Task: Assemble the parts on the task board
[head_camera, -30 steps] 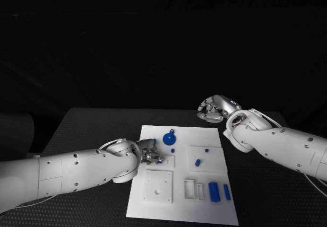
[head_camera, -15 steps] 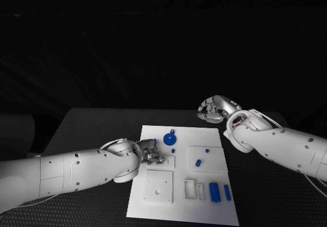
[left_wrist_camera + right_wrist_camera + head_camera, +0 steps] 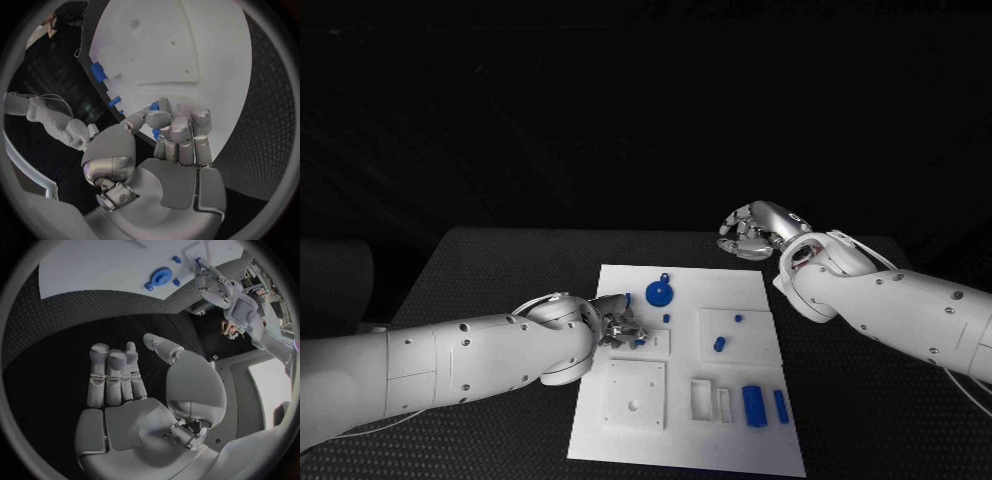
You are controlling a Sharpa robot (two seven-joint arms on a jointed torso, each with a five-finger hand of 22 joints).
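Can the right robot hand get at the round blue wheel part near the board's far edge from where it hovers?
Probably yes. The right robot hand hangs open over bare table beyond the task board, with nothing between it and the blue wheel part. The left robot hand works nearer, beside the wheel.

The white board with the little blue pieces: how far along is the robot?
Early, it seems. On the task board a blue gear and several small blue parts lie scattered. The left hand works at a blue piece there; the right hand hovers empty beyond the board.
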